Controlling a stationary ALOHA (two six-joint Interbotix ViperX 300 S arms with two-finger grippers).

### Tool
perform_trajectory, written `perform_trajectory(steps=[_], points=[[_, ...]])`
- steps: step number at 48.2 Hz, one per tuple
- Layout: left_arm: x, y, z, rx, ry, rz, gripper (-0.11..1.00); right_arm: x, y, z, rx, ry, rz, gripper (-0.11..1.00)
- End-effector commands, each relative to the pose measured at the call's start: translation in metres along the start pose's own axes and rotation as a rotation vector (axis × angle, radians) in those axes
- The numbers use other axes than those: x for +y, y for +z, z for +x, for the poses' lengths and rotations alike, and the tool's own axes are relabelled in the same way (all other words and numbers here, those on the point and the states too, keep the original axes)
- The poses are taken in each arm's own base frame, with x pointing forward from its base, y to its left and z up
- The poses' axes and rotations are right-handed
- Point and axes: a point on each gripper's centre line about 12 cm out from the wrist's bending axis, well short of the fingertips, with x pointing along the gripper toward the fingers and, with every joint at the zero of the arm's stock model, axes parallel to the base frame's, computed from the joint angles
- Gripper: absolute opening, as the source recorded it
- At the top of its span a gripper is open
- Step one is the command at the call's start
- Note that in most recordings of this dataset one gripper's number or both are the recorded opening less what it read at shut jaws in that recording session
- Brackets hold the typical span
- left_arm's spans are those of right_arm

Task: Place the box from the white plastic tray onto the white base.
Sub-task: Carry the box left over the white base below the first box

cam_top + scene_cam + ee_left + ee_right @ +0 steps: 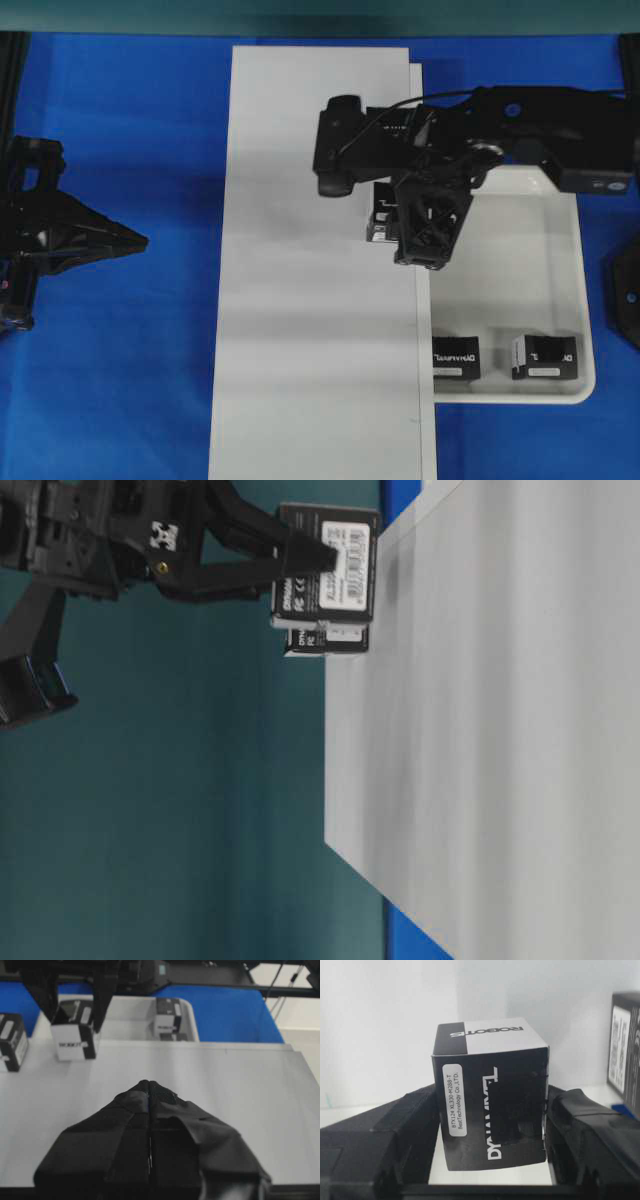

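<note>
My right gripper [490, 1110] is shut on a small black box [490, 1105] with white lettering, one finger on each side. It holds the box upright [74, 1030] low over the right part of the long white base [320, 300]; whether the box touches the board I cannot tell. A second box [11, 1040] stands close beside it [325, 640]. Two more boxes [455, 357] [543, 357] sit at the near end of the white plastic tray [560, 250]. My left gripper [140, 241] is shut and empty, left of the base.
The tray lies against the base's right edge. Blue cloth [120, 400] covers the table around both. The right arm [540, 120] reaches across the tray's far end.
</note>
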Motion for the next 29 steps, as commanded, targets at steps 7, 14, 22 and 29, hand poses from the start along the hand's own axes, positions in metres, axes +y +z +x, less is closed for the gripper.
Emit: perform_trajectory(steps=[7, 14, 22, 29], points=[[-0.001, 0.011, 0.000, -0.027, -0.004, 0.002, -0.07, 0.001, 0.007, 0.011, 0.015, -0.003, -0.022, 0.62], [-0.001, 0.011, 0.000, -0.026, -0.004, 0.002, -0.07, 0.000, 0.006, 0.017, 0.031, -0.001, -0.021, 0.62], [-0.002, 0.010, 0.000, -0.026, -0.006, 0.002, -0.07, -0.001, 0.006, 0.018, 0.035, -0.008, -0.023, 0.62], [-0.003, 0.008, 0.000, -0.015, -0.011, 0.003, -0.07, -0.004, 0.006, 0.019, 0.035, -0.013, -0.018, 0.62]])
